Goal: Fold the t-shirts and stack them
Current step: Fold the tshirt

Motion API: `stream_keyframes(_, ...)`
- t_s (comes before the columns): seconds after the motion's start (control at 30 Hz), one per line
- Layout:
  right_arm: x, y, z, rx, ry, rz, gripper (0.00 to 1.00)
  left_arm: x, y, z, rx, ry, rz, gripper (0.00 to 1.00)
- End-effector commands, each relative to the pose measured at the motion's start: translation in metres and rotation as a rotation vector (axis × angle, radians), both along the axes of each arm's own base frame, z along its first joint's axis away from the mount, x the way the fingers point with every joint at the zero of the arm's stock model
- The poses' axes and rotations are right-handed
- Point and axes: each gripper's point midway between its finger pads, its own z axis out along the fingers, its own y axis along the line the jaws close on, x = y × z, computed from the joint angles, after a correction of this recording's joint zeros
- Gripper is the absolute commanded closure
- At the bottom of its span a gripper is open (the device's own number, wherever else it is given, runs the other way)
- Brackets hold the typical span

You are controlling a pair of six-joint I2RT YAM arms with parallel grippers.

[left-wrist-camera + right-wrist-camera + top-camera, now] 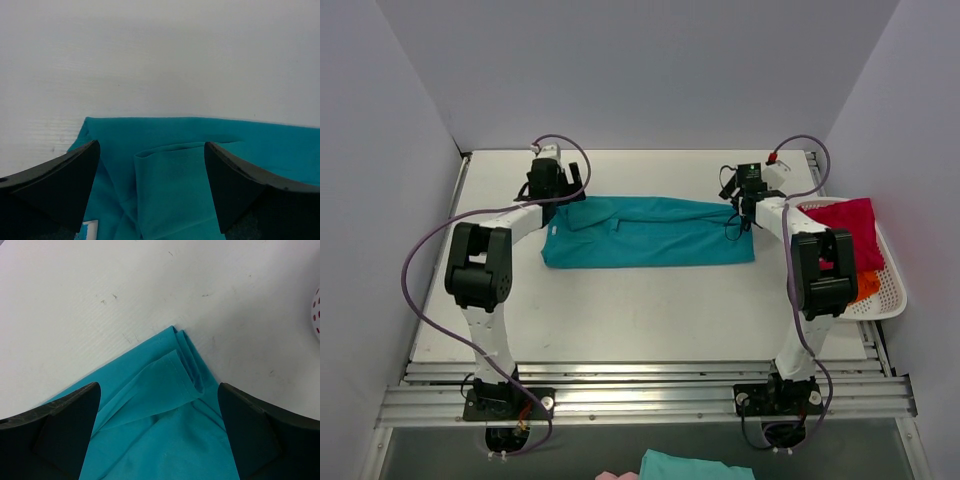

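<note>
On table (620, 310): teal t-shirt (650, 232) folded | left gripper (151, 147), right gripper (160, 387) wide, empty | orange t-shirt (866, 287) mostly hidden

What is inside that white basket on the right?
A pink shirt lies on top in the basket, with an orange shirt peeking out beneath it. Anything deeper is covered.

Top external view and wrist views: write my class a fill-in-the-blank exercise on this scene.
1. The t-shirt lying on the table is ____ in colour.
2. The left gripper and right gripper both stand ____.
3. The crimson t-shirt lies in the white ____.
Missing words: teal; open; basket.
</note>
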Motion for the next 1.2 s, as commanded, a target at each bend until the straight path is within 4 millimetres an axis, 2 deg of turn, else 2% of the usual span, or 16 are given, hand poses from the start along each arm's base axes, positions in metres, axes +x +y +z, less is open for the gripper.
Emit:
stream_keyframes(0.0, 0.010, -0.005, 0.026, -0.009, -0.062, -0.011, 0.01, 0.013, -0.025, 0.001, -0.109, 0.004, -0.124, 0.07)
stream_keyframes(0.4, 0.010, -0.004, 0.015, -0.007, -0.046, -0.007, 0.03, 0.008, -0.026, -0.010, -0.187, 0.005, -0.169, 0.09)
stream_keyframes(0.63, 0.010, -0.006, 0.015, -0.017, -0.043, -0.013, 0.03, 0.009, -0.030, -0.015, -0.212, 0.025, -0.178, 0.15)
stream_keyframes(0.77, 0.009, -0.007, 0.009, -0.021, -0.031, -0.015, 0.04, 0.008, -0.030, -0.017, -0.216, 0.042, -0.175, 0.31)
stream_keyframes(0.97, 0.008, -0.008, 0.007, -0.019, -0.025, -0.016, 0.04, 0.005, -0.029, -0.021, -0.214, 0.060, -0.168, 0.43)
stream_keyframes(1.07, 0.008, -0.009, 0.007, -0.021, -0.025, -0.016, 0.04, 0.004, -0.028, -0.023, -0.209, 0.067, -0.161, 0.55)
stream_keyframes(1.17, 0.006, -0.009, 0.006, -0.019, -0.024, -0.017, 0.04, 0.003, -0.026, -0.023, -0.208, 0.073, -0.157, 0.90)
